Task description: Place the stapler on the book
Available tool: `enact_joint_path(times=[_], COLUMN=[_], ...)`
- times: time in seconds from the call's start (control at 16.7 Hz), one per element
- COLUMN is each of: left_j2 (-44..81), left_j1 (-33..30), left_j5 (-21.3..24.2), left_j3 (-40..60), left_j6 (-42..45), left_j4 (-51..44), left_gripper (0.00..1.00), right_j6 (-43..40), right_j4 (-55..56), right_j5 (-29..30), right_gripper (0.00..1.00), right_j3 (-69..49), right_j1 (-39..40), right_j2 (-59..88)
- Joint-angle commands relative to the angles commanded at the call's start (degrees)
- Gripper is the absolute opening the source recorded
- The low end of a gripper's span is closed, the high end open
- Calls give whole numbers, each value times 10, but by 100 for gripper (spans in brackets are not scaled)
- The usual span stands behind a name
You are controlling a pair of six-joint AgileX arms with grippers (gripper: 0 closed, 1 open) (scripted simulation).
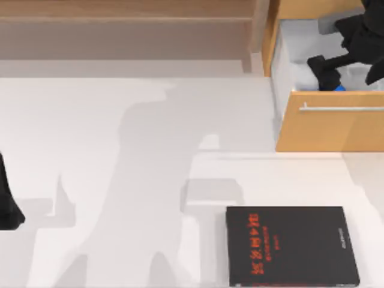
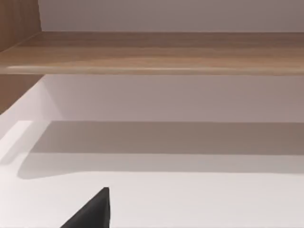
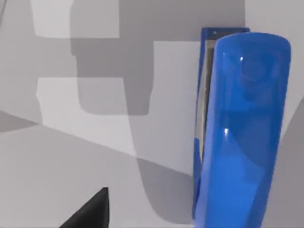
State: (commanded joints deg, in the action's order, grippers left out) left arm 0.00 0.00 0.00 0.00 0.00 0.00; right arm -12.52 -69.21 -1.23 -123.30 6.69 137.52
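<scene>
While the right gripper reaches into the open drawer at upper right, its grip on the stapler cannot be told; the book lies lower right.

- a pale white table takes up most of the space, with soft grey shadows lying across its middle and its left side.
- along the far edge runs a long wooden shelf in a warm light brown, with a greyish panel under its upper board.
- at the far right a wooden drawer stands pulled open over the table, its front crossed by a thin silver handle and its inside pale grey-white.
- from the left wrist view the shelf board hangs over a plain wall in shadow.
</scene>
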Motion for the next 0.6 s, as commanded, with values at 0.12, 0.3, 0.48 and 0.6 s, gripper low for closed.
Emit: enact_joint_path(times=[0.12, 0.3, 0.48, 0.6], left_j2=[0, 0, 0, 0], left_j1=[0, 0, 0, 0], left_j5=[0, 0, 0, 0], left_j3=[0, 0, 0, 0], left_j6=[0, 0, 0, 0], left_j4=[0, 0, 0, 0], left_gripper=[100, 100, 100, 100], right_j6=[-1, -1, -1, -2], right_j4=[-3, -3, -2, 0], right_j5=[0, 0, 0, 0], right_gripper=[100, 100, 100, 100], right_j3=[-6, -6, -4, -1], right_j1=[1, 1, -3, -2], right_j2=[6, 6, 5, 4])
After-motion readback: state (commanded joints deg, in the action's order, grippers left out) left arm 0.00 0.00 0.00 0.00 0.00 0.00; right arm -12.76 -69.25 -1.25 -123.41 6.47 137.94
